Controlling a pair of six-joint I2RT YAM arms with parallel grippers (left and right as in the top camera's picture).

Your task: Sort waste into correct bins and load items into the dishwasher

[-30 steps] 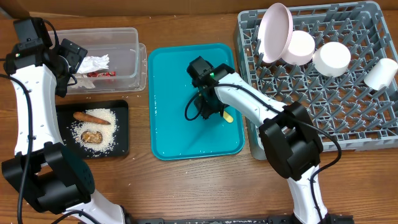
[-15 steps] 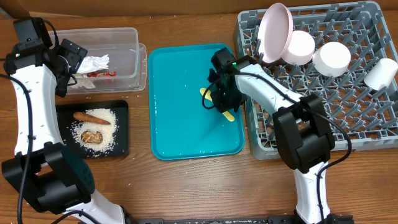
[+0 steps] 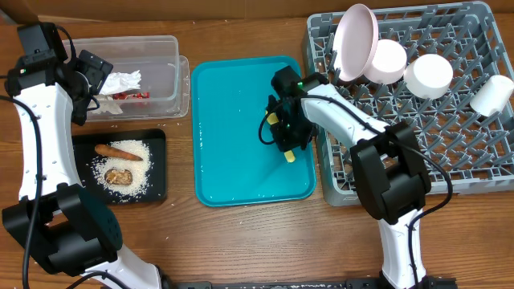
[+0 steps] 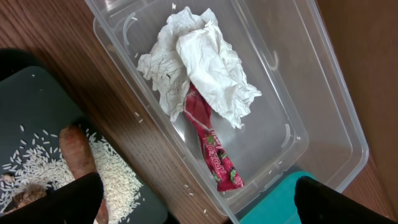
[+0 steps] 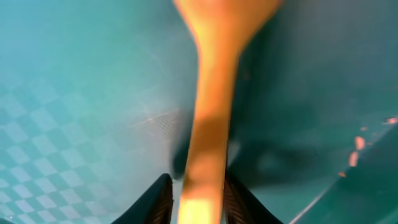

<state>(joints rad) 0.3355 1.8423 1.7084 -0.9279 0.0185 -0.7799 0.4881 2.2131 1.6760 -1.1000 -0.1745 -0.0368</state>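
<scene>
The right gripper, beside the grey dish rack and low over the teal tray, pinches the yellow plastic spoon by its handle. Loading this item is the step in hand. Next it likely needs a lift and a carry right to a free rack slot. 1 second ago the gripper stood farther left, jaws wider.

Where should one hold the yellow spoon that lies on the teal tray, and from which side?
Grip the yellow spoon by its narrow handle, across the width, from straight above: it lies flat on the teal tray, and the bowl end is wider.
</scene>
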